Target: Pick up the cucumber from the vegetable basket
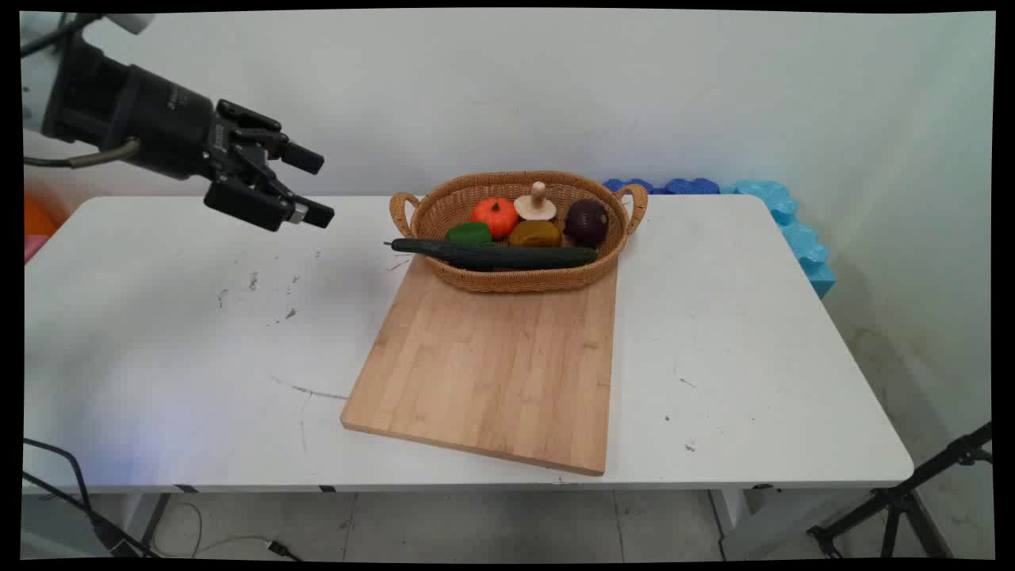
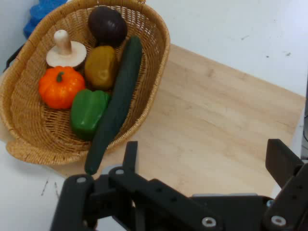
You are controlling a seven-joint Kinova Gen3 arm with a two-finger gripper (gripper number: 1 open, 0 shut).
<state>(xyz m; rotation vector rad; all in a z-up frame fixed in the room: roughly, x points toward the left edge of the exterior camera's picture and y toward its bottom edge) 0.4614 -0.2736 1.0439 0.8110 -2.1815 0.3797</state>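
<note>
While my black two-finger gripper (image 1: 315, 189) hangs in the air above the left part of the white table (image 1: 158, 349), its fingers stand spread apart and hold nothing. From the hand view I look down past the two fingers (image 2: 130, 156) onto the oval woven wicker basket (image 2: 156, 72), which sits on the far end of the pale wooden cutting board (image 1: 492, 365). Nearest to the gripper is the long dark green cucumber (image 1: 496, 254), lying along the basket's near side with its left tip poking out over the rim. Behind it I see a green bell pepper (image 1: 469, 232), a small orange pumpkin (image 1: 495, 216), a beige mushroom (image 1: 536, 204), a brownish-yellow potato (image 1: 534, 233) and a dark purple round onion (image 1: 587, 221). Blue foam pieces (image 1: 785, 222) lie behind the table's far right corner.
</note>
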